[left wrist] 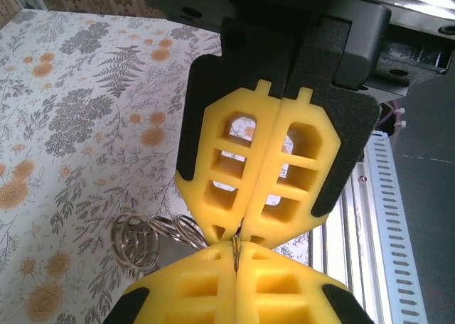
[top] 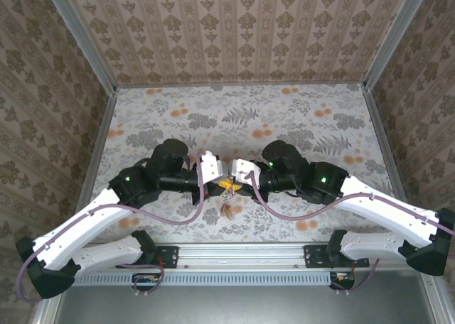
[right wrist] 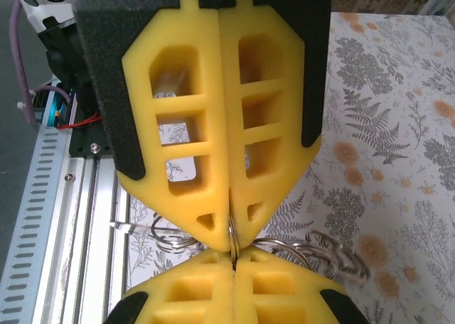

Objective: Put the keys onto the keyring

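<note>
the left gripper [top: 221, 186] and the right gripper [top: 237, 184] meet tip to tip above the near centre of the grey-and-orange floral table surface [top: 284, 118], just beyond the aluminium base rail [top: 242, 254].

left wrist view: the left gripper [left wrist: 236, 258] enters from the bottom edge. its yellow lattice fingers [left wrist: 192, 285] are pressed together, with a thin edge-on metal wire clamped in the seam. the right gripper [left wrist: 242, 233] faces it from above, its fingers also together on the same wire. the wire belongs to the keyring [left wrist: 138, 240], a bunch of thin silver wire loops that fans out to the left of the fingertips, above the table.

right wrist view: the right gripper [right wrist: 233, 258] enters from the bottom edge, and the left gripper [right wrist: 229, 231] points down from above. both pairs of fingers are closed on the wire of the keyring [right wrist: 323, 254], and its loops spread out to either side of the tips.

top view: a small reddish-brown object [top: 229, 210] sits just on the near side of the fingertips, over the table. it is too small to identify. whether it hangs or lies flat cannot be told.
</note>
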{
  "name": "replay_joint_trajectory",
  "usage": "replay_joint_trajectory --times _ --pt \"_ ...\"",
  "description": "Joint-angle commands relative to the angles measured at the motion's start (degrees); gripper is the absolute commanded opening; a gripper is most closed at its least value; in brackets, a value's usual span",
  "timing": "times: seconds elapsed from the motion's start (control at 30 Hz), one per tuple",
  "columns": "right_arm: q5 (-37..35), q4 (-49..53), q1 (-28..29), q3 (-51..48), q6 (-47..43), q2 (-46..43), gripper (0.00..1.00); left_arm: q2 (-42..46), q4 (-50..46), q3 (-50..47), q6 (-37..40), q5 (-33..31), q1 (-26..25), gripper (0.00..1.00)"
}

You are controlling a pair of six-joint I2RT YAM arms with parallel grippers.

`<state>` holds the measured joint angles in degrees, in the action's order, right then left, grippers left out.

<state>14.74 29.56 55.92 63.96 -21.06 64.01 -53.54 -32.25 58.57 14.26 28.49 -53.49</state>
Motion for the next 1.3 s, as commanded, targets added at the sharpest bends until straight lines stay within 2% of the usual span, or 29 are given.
replay_joint_trajectory --times 0.0,0.13,0.2,0.47,0.63,1.17,1.27 --pt "3.1 -3.9 0.5 0.9 -0.6 -2.5 0.0 3.1 3.9 -0.4 0.3 3.8 -0.2 0.0" --pt "8.0 -7.1 0.6 -2.1 -0.2 -5.2 0.15 7.2 11.6 -3.6 -2.2 8.7 0.5 0.0" --pt "9.3 -7.7 0.6 -2.9 0.1 -6.1 0.18 8.4 14.4 -4.7 -3.6 11.1 1.3 0.0" --pt "9.2 -7.9 0.4 -3.2 0.7 -7.0 0.1 10.5 19.9 -6.9 -6.8 14.4 2.8 0.0" --pt "9.3 -8.7 0.4 -3.5 1.1 -7.3 0.0 10.6 20.9 -7.4 -7.3 14.7 2.9 0.0" --pt "9.0 -8.8 0.1 -1.1 2.2 -3.1 0.0 11.7 26.0 -9.4 -10.0 17.5 4.1 0.0" --pt "8.3 -9.0 0.0 -1.2 2.4 -3.3 0.04 12.1 26.3 -9.6 -10.1 17.4 4.4 0.0"
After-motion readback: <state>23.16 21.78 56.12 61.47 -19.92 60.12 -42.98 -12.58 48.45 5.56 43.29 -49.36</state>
